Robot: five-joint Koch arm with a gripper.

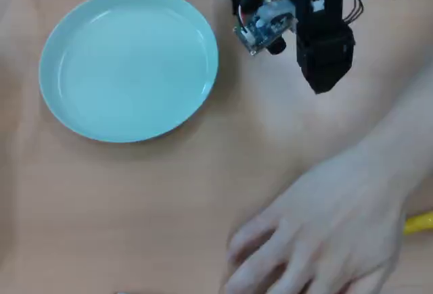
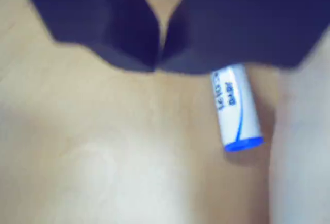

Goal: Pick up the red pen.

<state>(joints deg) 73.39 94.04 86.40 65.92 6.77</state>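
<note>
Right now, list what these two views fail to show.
- Red pen: in neither view; the person's hand covers the overhead's lower right.
- Yellow tube: only a short piece shows past the hand.
- Blue-print marker: upper end hidden behind the gripper, wrist view.
- Fingers: blurred, seemingly closed.

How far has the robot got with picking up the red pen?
Nothing looks done yet. The gripper is shut and empty, parked near the light blue plate. A person's hand is on the table, apparently arranging things; a yellow tube peeks out beside it. The wrist view shows only a white marker with blue print. No red pen is visible, so finding and grasping it remain.
</note>
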